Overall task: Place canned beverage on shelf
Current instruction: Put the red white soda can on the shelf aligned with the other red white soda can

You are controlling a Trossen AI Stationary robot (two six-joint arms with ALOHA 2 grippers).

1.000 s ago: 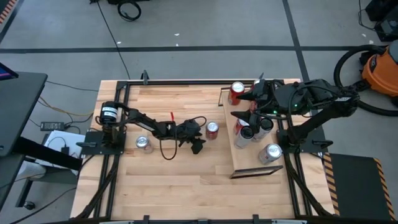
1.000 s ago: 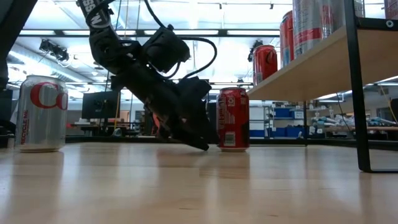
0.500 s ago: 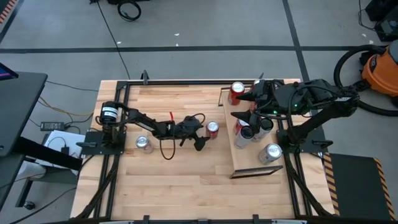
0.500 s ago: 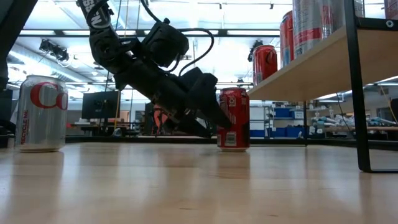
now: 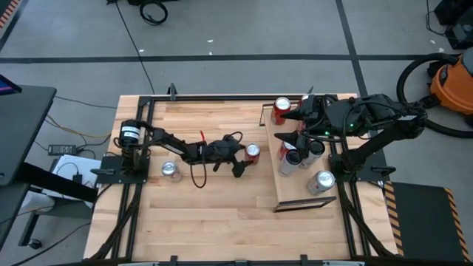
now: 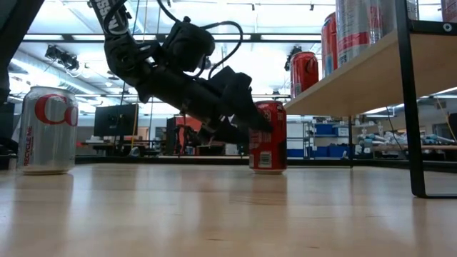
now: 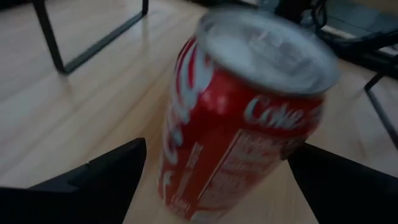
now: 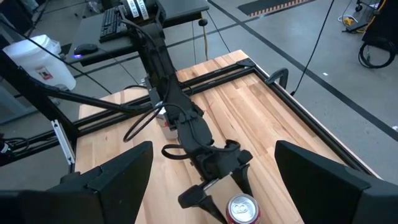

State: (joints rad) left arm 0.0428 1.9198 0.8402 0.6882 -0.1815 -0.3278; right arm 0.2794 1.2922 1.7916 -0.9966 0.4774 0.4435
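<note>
A red cola can (image 5: 253, 153) stands upright on its base on the plank tabletop; it also shows in the low view (image 6: 268, 135) and fills the left wrist view (image 7: 249, 118). My left gripper (image 5: 242, 158) is open and low over the table. Its two fingers stand on either side of the can's near-left side, and I see no touch. The light-wood shelf (image 5: 299, 193) stands at the right with several cans on it. My right gripper (image 5: 295, 127) is open and empty above the shelf's far end.
A silver can (image 5: 171, 171) stands on the table near the left arm's base and shows at the left in the low view (image 6: 46, 130). The shelf holds a red can (image 5: 281, 109) at its far end and a silver can (image 5: 321, 181). Black rails (image 5: 140, 214) frame the tabletop.
My left gripper has gone toward the table's right edge, up to the red can. It has also risen, so its fingertips have left the tabletop and now stand at the can's mid height. The can has not moved.
</note>
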